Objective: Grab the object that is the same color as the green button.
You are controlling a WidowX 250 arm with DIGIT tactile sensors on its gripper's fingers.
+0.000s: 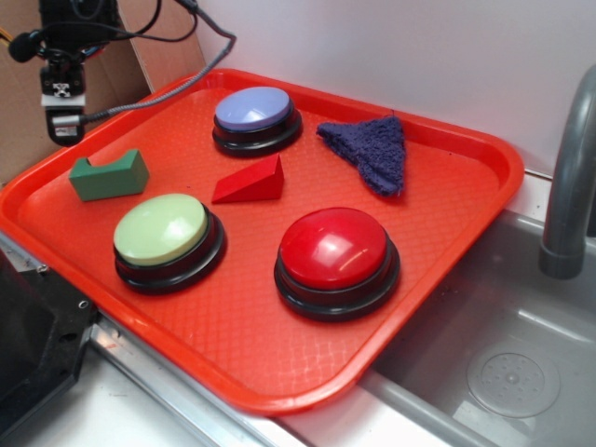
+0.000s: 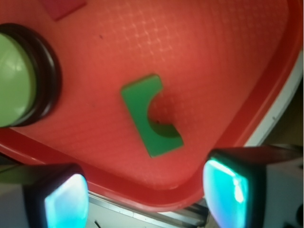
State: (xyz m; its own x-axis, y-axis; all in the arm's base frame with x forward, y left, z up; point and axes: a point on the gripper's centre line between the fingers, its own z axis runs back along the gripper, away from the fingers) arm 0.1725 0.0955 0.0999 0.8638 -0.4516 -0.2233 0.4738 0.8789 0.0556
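Observation:
The dark green notched block [image 1: 109,175] lies near the left corner of the red tray [image 1: 447,242]. In the wrist view the block [image 2: 145,118] lies below and ahead of my gripper. The pale green dome button [image 1: 166,237] stands on its black base just right of the block, and shows at the left edge of the wrist view [image 2: 14,85]. My gripper [image 1: 63,121] hangs above the tray's left rim, up and left of the block. In the wrist view the gripper [image 2: 145,197] is open and empty, jaws wide apart over the tray rim.
A red wedge [image 1: 250,182] lies in the tray's middle, a lavender-blue button [image 1: 256,116] at the back, a red button [image 1: 335,256] in front, a dark blue cloth [image 1: 372,149] at the back right. A metal sink [image 1: 503,363] and grey faucet [image 1: 568,177] stand right of the tray.

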